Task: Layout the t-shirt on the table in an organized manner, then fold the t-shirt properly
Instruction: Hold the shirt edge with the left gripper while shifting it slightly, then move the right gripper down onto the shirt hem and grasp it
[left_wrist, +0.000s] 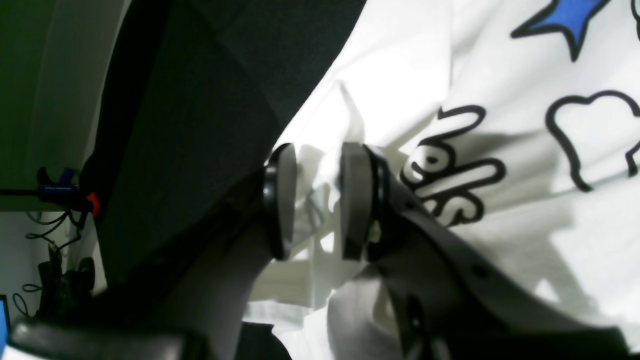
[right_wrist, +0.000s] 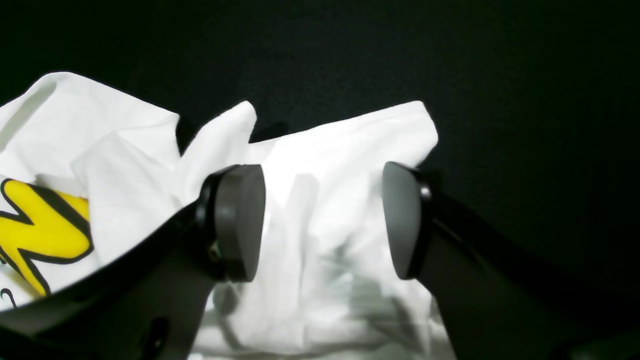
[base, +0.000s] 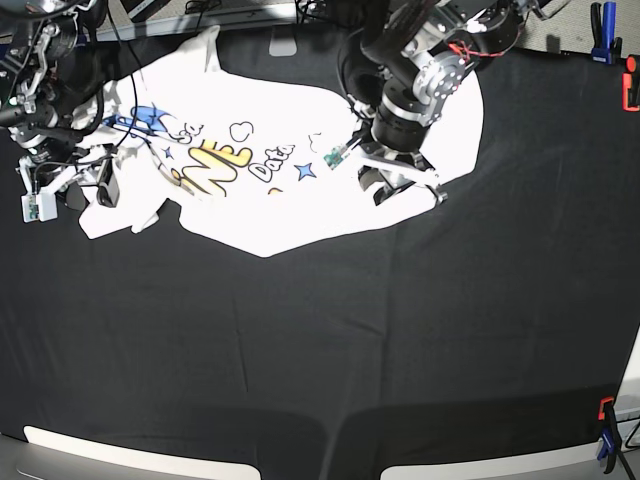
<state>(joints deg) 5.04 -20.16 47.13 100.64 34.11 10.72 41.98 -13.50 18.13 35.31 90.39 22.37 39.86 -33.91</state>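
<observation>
- Left gripper (left_wrist: 317, 200): narrow gap, t-shirt (base: 290, 170) fold between pads, contact unclear.
- Right gripper (right_wrist: 322, 220): wide open, empty, over shirt's 9 o'clock edge on bench (base: 320, 340).

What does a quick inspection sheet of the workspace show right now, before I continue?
Surface: table covered in black cloth, front part bare.
Job's things: t-shirt print side up at the far side, rumpled, not yet folded.
Clutter: nothing seen on the cloth.
Grippers: left gripper narrowly parted around a shirt fold; right gripper open over a bunched white edge.
Cables: loose wires on the right arm lying over the shirt.
Surroundings: red and blue clips along the table's edge.
</observation>
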